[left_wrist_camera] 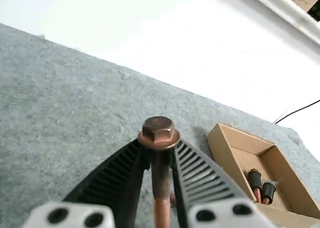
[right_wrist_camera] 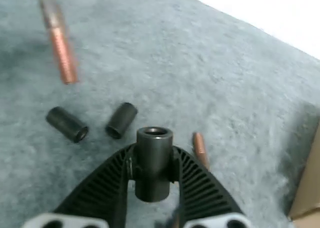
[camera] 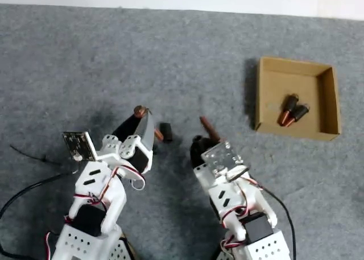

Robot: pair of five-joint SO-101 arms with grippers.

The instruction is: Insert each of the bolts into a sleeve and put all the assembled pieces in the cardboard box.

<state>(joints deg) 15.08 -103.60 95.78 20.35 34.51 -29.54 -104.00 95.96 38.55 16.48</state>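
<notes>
My left gripper (left_wrist_camera: 159,147) is shut on a copper bolt (left_wrist_camera: 158,133), hex head up; in the high view this gripper (camera: 146,122) sits left of centre with the bolt (camera: 140,110) at its tip. A black sleeve (right_wrist_camera: 154,160) stands upright with my right gripper (right_wrist_camera: 154,150) shut on it, open end up; the high view shows that gripper (camera: 198,144) near the centre. Two loose sleeves (right_wrist_camera: 66,123) (right_wrist_camera: 121,119) and a loose bolt (right_wrist_camera: 200,149) lie on the carpet ahead of it. The cardboard box (camera: 267,95) at the right holds two assembled pieces (camera: 292,111).
Grey carpet (camera: 170,55) covers the table, with open room at the back and left. One loose sleeve (camera: 165,130) lies between the two grippers, and the loose bolt (camera: 209,129) lies just beyond the right one. Cables (camera: 23,189) trail by the arm bases.
</notes>
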